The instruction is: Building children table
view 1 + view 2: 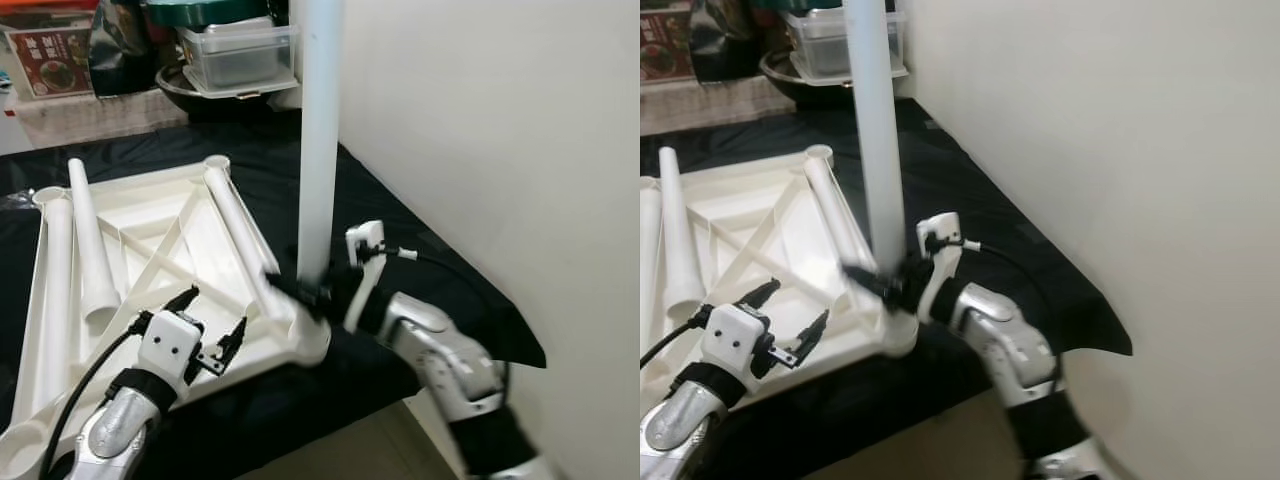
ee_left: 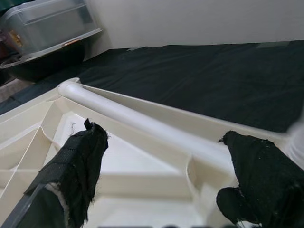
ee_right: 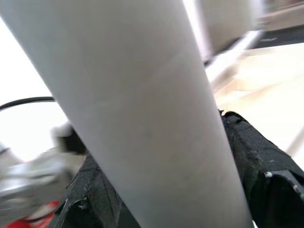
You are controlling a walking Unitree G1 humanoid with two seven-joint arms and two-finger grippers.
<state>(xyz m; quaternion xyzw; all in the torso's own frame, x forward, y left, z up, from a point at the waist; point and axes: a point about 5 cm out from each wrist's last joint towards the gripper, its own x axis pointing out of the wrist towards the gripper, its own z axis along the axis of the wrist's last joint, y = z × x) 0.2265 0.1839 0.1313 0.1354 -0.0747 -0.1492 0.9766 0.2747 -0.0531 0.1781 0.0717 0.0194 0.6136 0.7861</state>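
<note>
An upturned white tabletop (image 1: 150, 250) lay on a black cloth (image 1: 400, 230) beside the wall. At its near right corner a white leg (image 1: 320, 130) stood upright, and the right gripper (image 1: 305, 292) clasped it low down, fingers on either side. The left gripper (image 1: 205, 325) hovered over the tabletop's near edge, its fingers spread with nothing between them. Three more legs (image 1: 85, 240) lay flat across the ribbed underside. A clear lidded box (image 1: 240, 55) sat at the far end.
</note>
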